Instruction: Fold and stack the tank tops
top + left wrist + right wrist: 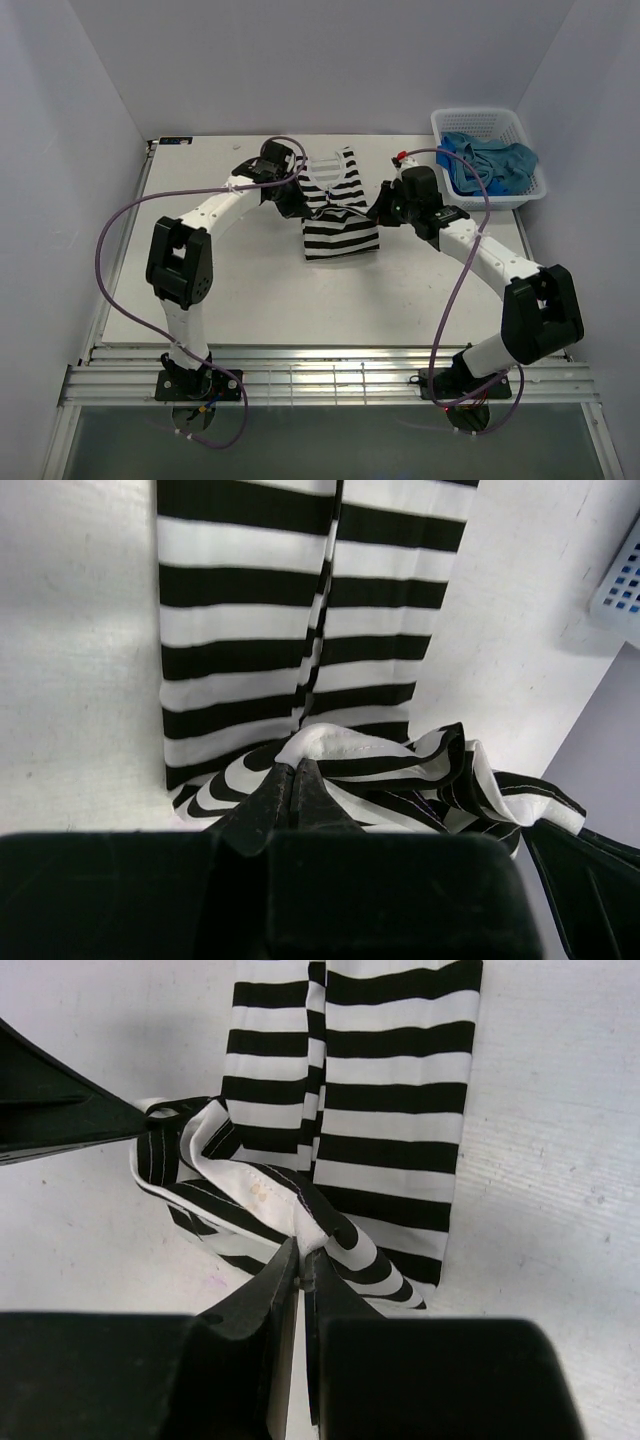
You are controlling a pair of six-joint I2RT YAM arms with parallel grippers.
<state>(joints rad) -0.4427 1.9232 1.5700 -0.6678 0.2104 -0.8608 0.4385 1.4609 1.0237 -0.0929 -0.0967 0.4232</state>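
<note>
A: What sort of place is this?
B: A robot lab, a test cell.
A: How so?
B: Plain white walls (60, 150) box in a white worktop (250, 300), and two arms (180, 265) with purple cables (105, 235) are bolted to a metal rail (330, 385) at its edge.

The striped top (340, 235) lies toward 12 o'clock, folded narrow lengthwise and partly bunched up. The teal top (505, 160) is heaped in the basket (440, 125) at 2 o'clock.

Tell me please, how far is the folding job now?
Done: striped top looks folded to a narrow strip. In hand: left gripper and right gripper pinch its bunched end. Left: finish this fold; blue tops lie in the basket, nothing stacked.
</note>
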